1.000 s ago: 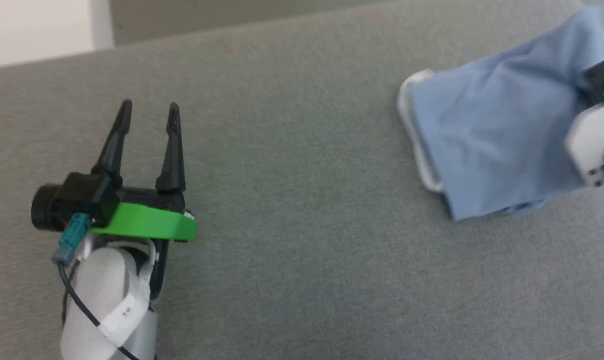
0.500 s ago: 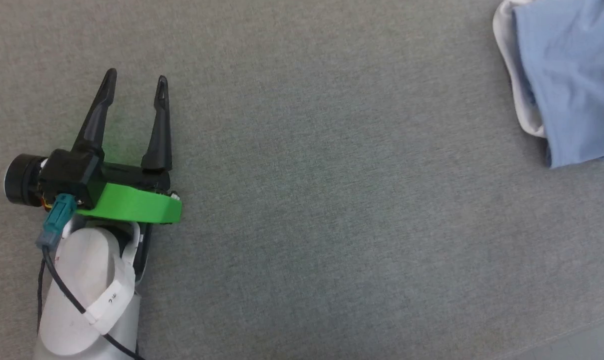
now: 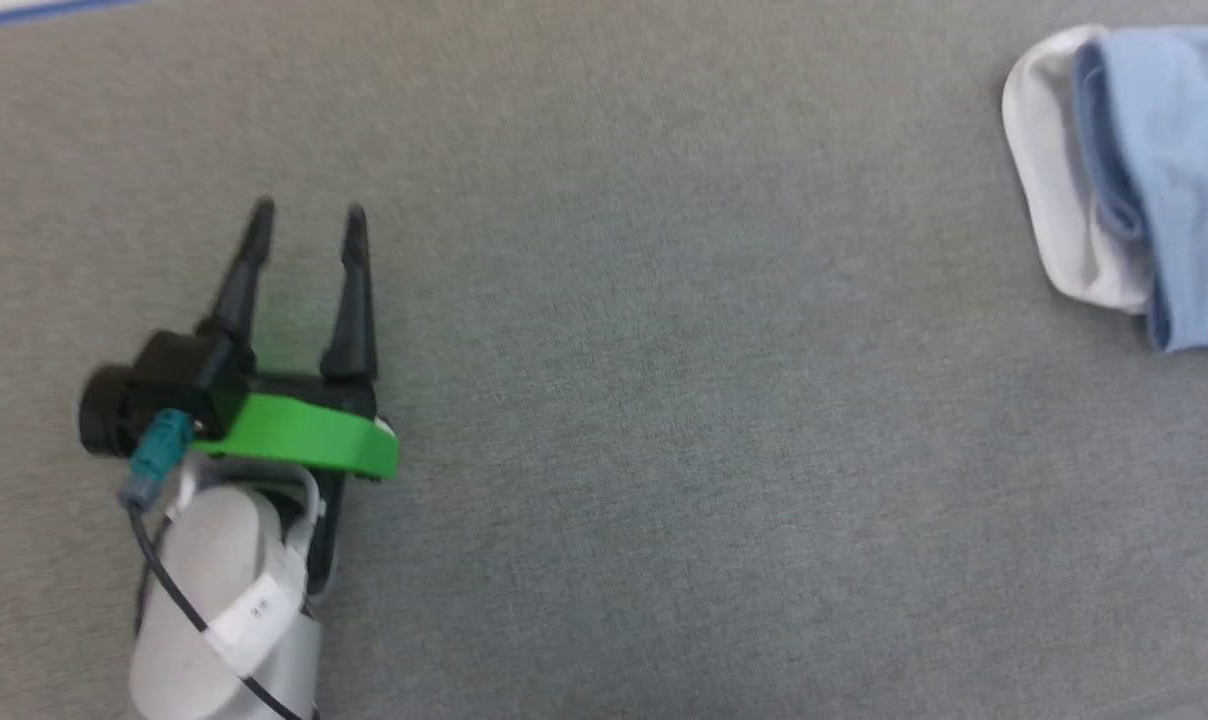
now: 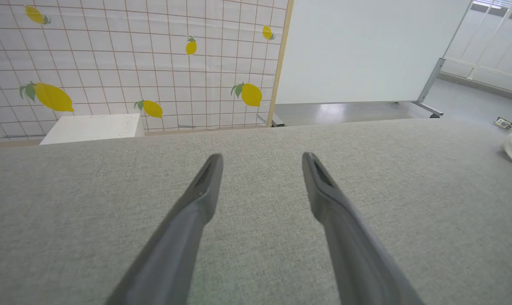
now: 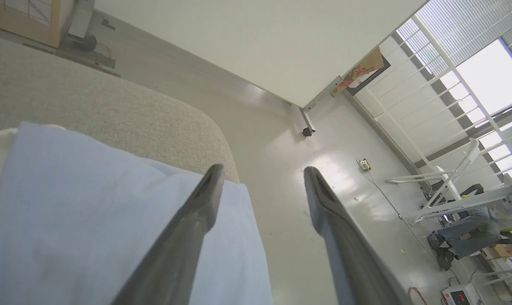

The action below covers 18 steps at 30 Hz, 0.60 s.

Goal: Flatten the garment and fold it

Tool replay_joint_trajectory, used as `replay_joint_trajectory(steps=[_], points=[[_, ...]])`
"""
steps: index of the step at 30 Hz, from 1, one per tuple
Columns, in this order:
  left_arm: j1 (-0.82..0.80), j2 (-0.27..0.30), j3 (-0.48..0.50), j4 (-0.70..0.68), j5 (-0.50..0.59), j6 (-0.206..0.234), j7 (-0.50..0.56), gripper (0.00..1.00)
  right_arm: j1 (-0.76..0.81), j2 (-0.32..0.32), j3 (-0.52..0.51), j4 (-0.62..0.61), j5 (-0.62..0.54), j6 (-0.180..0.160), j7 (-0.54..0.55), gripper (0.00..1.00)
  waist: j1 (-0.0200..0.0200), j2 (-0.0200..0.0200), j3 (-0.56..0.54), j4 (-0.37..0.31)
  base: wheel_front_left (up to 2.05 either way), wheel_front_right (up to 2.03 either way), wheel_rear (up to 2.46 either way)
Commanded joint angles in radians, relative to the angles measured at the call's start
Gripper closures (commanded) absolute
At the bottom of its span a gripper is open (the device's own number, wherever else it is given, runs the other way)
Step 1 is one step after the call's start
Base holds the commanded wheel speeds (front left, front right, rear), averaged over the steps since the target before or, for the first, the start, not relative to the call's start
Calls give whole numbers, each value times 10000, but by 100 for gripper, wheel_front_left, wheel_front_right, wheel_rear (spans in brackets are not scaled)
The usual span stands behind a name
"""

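Grey counter (image 3: 664,400): mostly bare. The garment (image 3: 1184,180) lies folded at the counter's right end, near its rounded corner, blue layer doubled over white and creased. It is not spread out, and a fairly neat fold is evident. Judged late: flattening and folding both look largely done. The right hand (image 5: 262,169): fingers spread, poised over the garment, nothing clasped. The left hand (image 3: 307,213): spread, empty, well apart from it.

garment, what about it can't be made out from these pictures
Head view: the garment runs off the right edge, full shape cut off.
Right wrist view: bottom edge cuts it; a finger of the right gripper crosses it.
Left wrist view: a sliver of it at the right edge, too small to read.
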Motion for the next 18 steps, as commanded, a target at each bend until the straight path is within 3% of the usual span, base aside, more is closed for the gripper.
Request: replay_joint_trajectory(steps=[1,10,18], points=[[248,-105,32,108,-93,56,-67,0,351,159,-10,-184,257,-19,-215,0,-1,-1,-1309,538,0,0,0],[1343,-602,214,573,-730,14,-74,0,2714,1563,467,-2501,2175,-19,-584,0,-1,-1,-3281,1382,0,0,0],[1998,-734,204,977,-804,67,-75,0,4973,2571,1187,-4480,3388,-19,-556,0,-1,-1,-4150,2136,0,0,0]])
